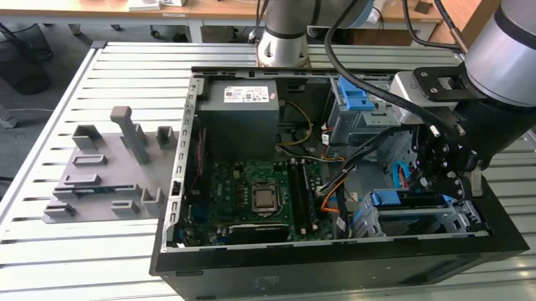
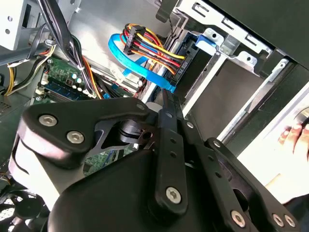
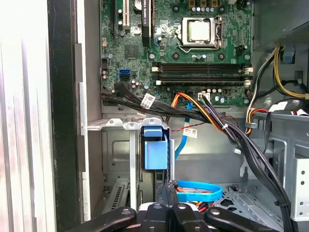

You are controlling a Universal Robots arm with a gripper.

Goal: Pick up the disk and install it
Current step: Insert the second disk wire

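Claw [image 1: 448,182] sits low at right of the exterior view, inside the open computer case [image 1: 251,263], over the drive bay. Its fingers look pressed together, nothing between them. Disk [image 1: 410,199] lies in the bay beneath, blue bracket showing, apparently seated.

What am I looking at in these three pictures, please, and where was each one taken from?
It is a robot arm working inside an open computer case that lies on a slatted metal table. The exterior view looks down on everything; both wrist views come from cameras on the arm, looking past its gripper into the case. A grey plastic rack sits on the table beside the case. The gripper hangs over the drive cage with blue tabs; it holds nothing.
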